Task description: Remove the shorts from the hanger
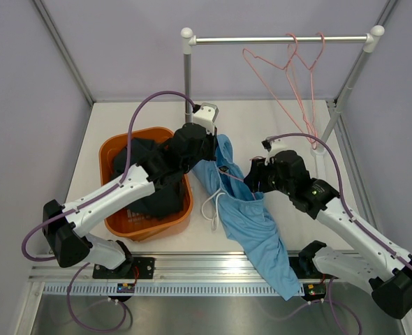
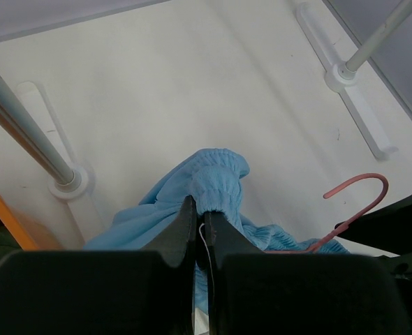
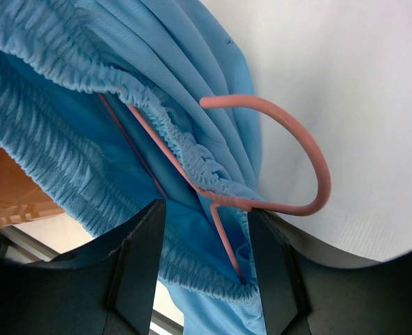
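The light blue shorts (image 1: 251,220) lie across the table's middle, still threaded on a pink hanger (image 3: 311,153). Their white drawstring (image 1: 211,206) hangs loose. My left gripper (image 1: 211,143) is shut on the far end of the elastic waistband (image 2: 216,178). My right gripper (image 1: 253,178) is open, its jaws wide apart on either side of the hanger's neck and the bunched waistband (image 3: 192,157); the hanger wire touches one finger (image 3: 272,258). The hanger's hook also shows in the left wrist view (image 2: 363,192). Dark shorts (image 1: 146,188) lie heaped in the basket; I cannot tell navy from olive.
An orange basket (image 1: 115,150) stands at the left, under my left arm. A clothes rack (image 1: 276,40) stands at the back with two empty pink hangers (image 1: 300,66). Its posts stand on feet (image 2: 70,183) on the table. The shorts' leg hangs over the near edge (image 1: 286,283).
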Tool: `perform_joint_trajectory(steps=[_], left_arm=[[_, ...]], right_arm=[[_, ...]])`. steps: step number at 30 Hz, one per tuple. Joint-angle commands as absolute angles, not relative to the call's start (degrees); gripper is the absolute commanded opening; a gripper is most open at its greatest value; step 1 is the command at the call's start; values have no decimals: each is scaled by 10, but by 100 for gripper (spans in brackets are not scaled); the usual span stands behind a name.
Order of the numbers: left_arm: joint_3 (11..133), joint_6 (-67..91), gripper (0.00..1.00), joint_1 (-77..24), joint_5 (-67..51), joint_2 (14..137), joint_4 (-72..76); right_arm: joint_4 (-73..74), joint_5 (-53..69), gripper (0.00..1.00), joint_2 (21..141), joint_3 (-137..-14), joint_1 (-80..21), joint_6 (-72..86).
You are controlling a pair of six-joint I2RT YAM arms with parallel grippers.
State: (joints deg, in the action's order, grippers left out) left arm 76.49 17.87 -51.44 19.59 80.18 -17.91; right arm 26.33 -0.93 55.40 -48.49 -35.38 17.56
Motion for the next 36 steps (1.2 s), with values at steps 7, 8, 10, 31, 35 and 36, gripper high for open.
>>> perform_joint_trajectory(steps=[7, 8, 10, 31, 35, 36], left_arm=[[781, 173, 0, -515, 206, 784, -140], [782, 172, 0, -515, 206, 784, -141], [783, 172, 0, -515, 206, 783, -142], [788, 171, 0, -515, 206, 782, -149], [788, 169, 0, -515, 207, 783, -150], [788, 169, 0, -515, 207, 784, -151]], right_arm=[[252, -32, 58, 551, -483, -358, 190], [253, -35, 59, 546, -480, -358, 191], [251, -42, 59, 538, -467, -358, 194], [42, -38, 61, 495, -367, -358, 177], [30, -20, 61, 489, -359, -358, 179], [31, -20, 60, 483, -357, -358, 181]])
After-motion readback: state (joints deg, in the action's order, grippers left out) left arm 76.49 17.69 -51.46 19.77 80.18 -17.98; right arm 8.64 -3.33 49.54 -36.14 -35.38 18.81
